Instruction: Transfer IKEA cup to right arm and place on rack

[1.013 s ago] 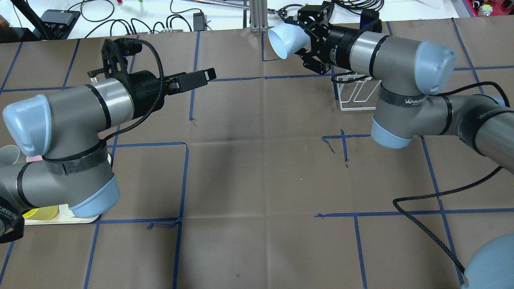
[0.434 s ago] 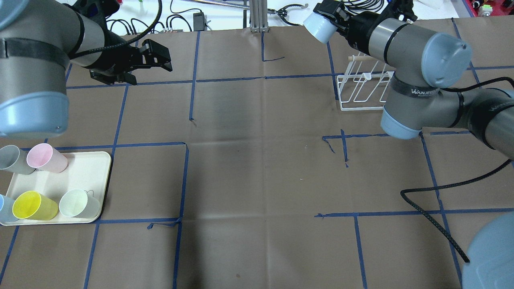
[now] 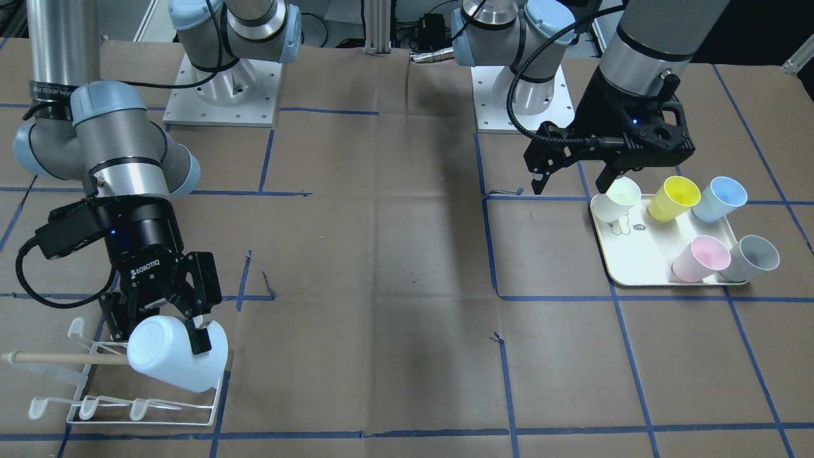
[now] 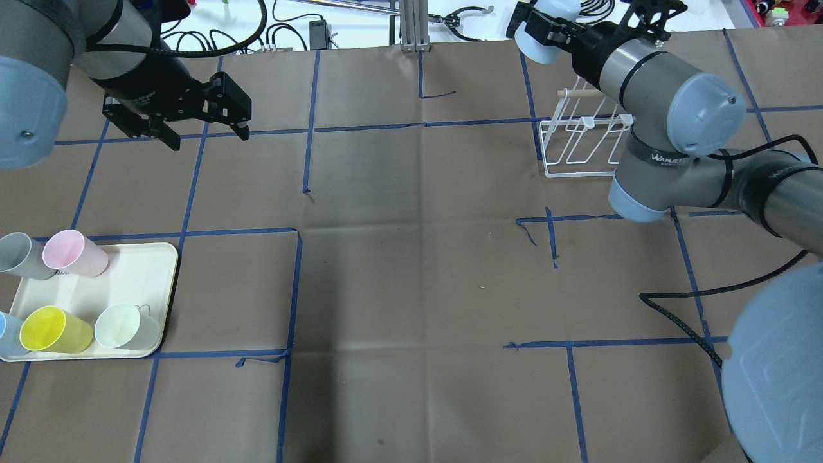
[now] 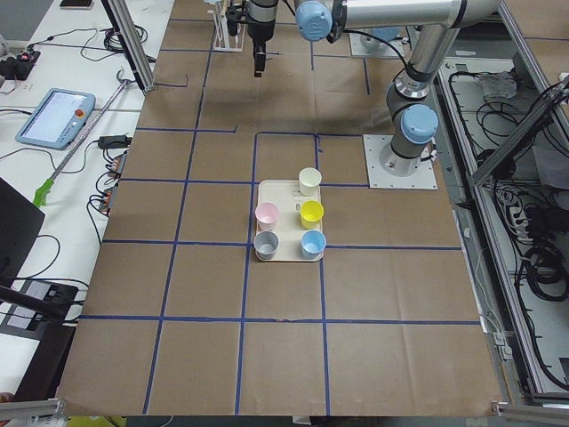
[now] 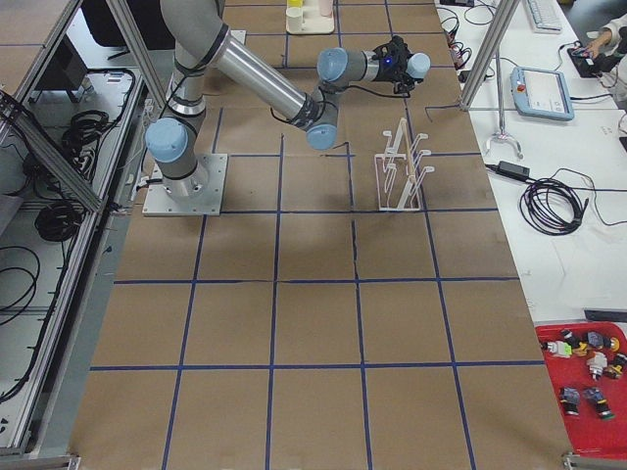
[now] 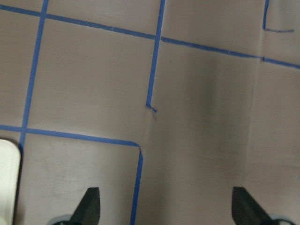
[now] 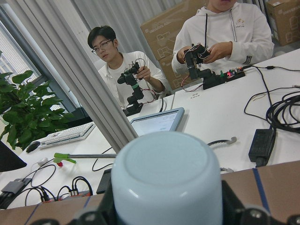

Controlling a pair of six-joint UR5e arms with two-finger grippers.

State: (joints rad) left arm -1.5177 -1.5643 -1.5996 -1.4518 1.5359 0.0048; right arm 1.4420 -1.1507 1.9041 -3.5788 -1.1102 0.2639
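Note:
My right gripper (image 3: pixel 166 327) is shut on a pale blue-white IKEA cup (image 3: pixel 175 362). It holds the cup tilted on its side high above the table, well clear of the white wire rack (image 3: pixel 143 407) and its wooden dowel (image 3: pixel 57 358). In the overhead view the cup (image 4: pixel 539 40) is at the table's far edge, beyond the rack (image 4: pixel 582 145). The right wrist view shows the cup's base (image 8: pixel 166 173). My left gripper (image 3: pixel 570 186) is open and empty, pointing down above the table (image 7: pixel 167 206) beside the tray.
A cream tray (image 4: pixel 151 267) at the near left holds several cups: pink (image 4: pixel 72 252), grey, yellow (image 4: pixel 54 329), pale green (image 4: pixel 125 326) and blue. A black cable (image 4: pixel 681 315) hangs from my right arm, above the table. Operators sit beyond the far edge (image 8: pixel 211 33).
My right gripper has carried the cup right and further out, over the rack, turning it. My left arm has drawn back left and its open gripper now points down.

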